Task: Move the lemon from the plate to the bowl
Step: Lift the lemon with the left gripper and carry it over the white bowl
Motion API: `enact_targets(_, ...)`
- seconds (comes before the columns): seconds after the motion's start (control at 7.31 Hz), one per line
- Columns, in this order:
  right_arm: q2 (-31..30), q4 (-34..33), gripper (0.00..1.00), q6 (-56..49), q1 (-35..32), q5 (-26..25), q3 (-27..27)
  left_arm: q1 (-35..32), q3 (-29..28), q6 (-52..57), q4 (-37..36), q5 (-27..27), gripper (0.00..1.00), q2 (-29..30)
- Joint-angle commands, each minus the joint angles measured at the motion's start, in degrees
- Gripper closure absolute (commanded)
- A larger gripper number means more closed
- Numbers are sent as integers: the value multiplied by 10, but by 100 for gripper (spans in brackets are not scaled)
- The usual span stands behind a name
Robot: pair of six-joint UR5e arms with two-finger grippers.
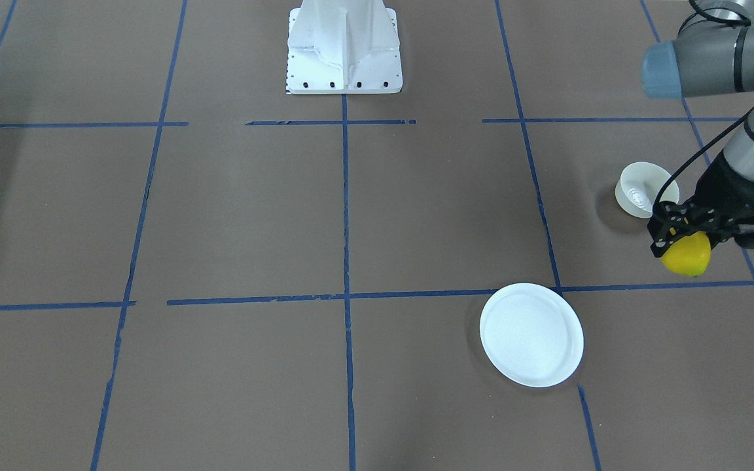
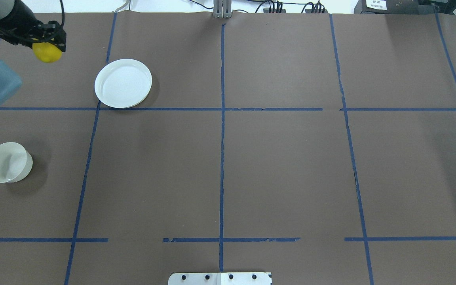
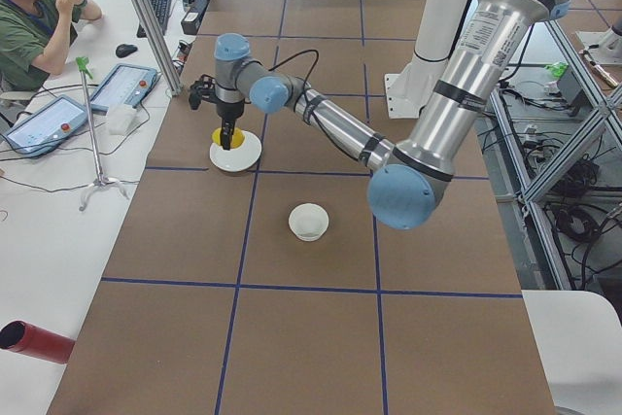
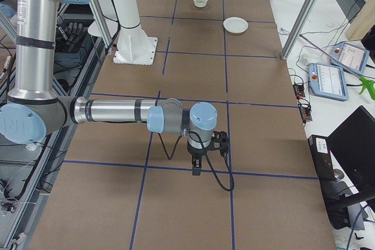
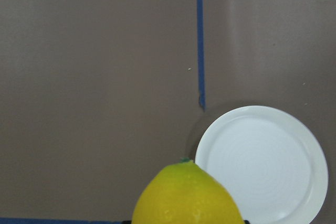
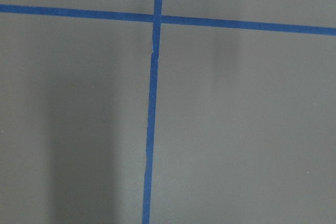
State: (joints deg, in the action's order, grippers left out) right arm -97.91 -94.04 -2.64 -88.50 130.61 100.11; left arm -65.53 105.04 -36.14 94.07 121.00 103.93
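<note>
My left gripper (image 1: 682,243) is shut on the yellow lemon (image 1: 686,256) and holds it above the table, off to the side of the plate. In the overhead view the lemon (image 2: 47,53) hangs left of the empty white plate (image 2: 123,83). The left wrist view shows the lemon (image 5: 186,198) at the bottom edge with the plate (image 5: 262,163) to its right. The small deep white bowl (image 1: 642,190) stands empty just behind the gripper; it sits at the left edge of the overhead view (image 2: 6,162). My right gripper (image 4: 197,168) shows only in the exterior right view, so I cannot tell if it is open or shut.
The robot's white base (image 1: 344,49) stands at the table's middle near edge. Blue tape lines (image 2: 222,118) grid the brown table. An operator (image 3: 29,17) sits beyond the table's far side, with tablets (image 3: 121,85) on the white bench.
</note>
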Motion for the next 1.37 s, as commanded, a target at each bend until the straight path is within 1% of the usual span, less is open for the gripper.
enact_targets(0.0,0,0,0,0,0,0,0,-1,101,25,8,0,100,-154)
enact_targets(0.14,0,0,0,0,0,0,0,0,101,13,89,-1,100,-226)
enact_targets(0.27,0,0,0,0,0,0,-1,3,92,-24,177,-4,100,-273)
enact_targets(0.41,0,0,0,0,0,0,0,14,92,-78,210,-6,100,-288)
enact_targets(0.55,0,0,0,0,0,0,0,50,89,-101,232,-8,100,-295)
enact_targets(0.68,0,0,0,0,0,0,0,86,67,-156,272,-21,100,-295)
enact_targets(0.82,0,0,0,0,0,0,0,114,28,-196,334,-28,100,-294)
enact_targets(0.96,0,0,0,0,0,0,0,125,-2,-212,369,-29,100,-289)
enact_targets(1.23,0,0,0,0,0,0,0,137,-25,-217,371,-32,100,-264)
